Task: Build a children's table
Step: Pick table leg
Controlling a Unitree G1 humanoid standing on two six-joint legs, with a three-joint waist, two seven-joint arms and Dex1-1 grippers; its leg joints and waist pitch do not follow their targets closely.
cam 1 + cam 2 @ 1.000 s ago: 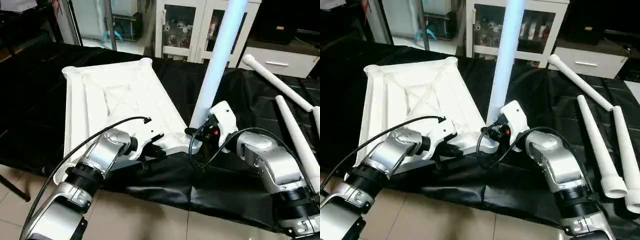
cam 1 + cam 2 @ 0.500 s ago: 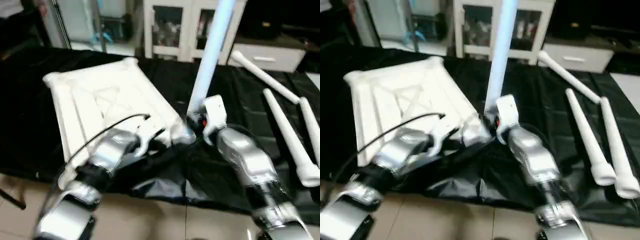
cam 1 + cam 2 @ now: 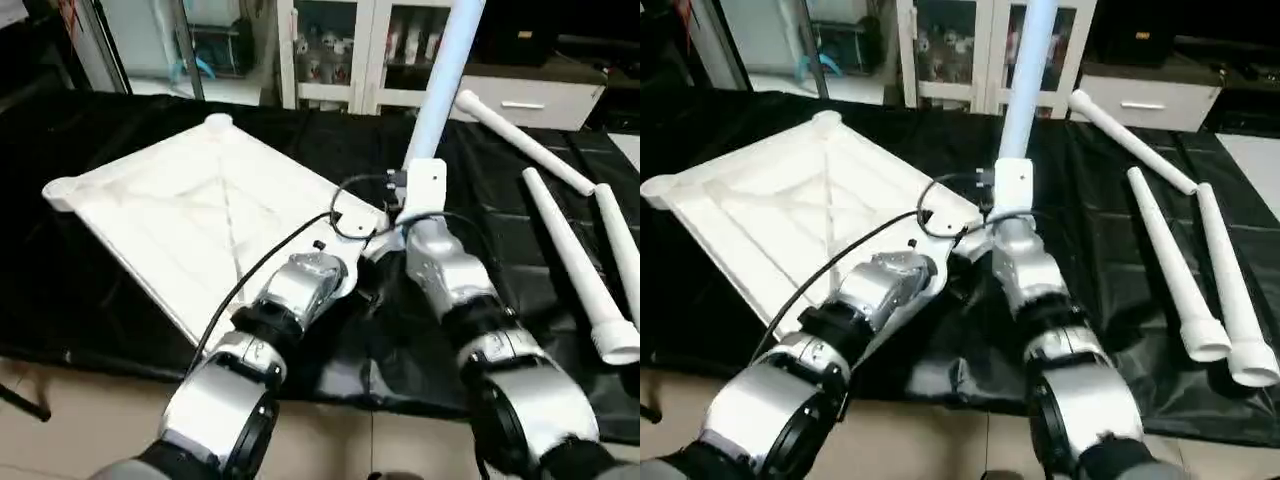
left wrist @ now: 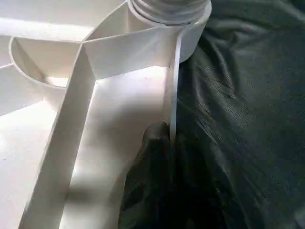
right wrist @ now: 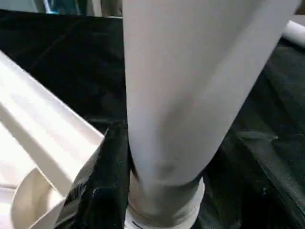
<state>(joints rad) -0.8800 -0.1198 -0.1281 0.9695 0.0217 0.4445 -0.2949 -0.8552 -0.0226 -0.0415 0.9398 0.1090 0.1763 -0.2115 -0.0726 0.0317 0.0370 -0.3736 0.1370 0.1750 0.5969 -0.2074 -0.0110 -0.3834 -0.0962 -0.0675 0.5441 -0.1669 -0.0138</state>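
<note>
The white plastic square tabletop (image 3: 190, 215), ribbed underside up, is laid on the large black-covered work table (image 3: 90, 290). One long white tapered tube leg (image 3: 445, 70) is stood upright in the tabletop's near corner socket (image 4: 167, 19). The left gripper (image 4: 164, 143) is clenched on the tabletop's thin edge wall just beside that socket. The right gripper (image 5: 114, 157) is closed around the base of the upright leg, whose tube blocks the sight beyond it in the right wrist view. Three more white tapered legs (image 3: 575, 255) are laid well to the right of the tabletop. Behind the tabletop, a white glass-door cabinet (image 3: 340, 50) is seen.
</note>
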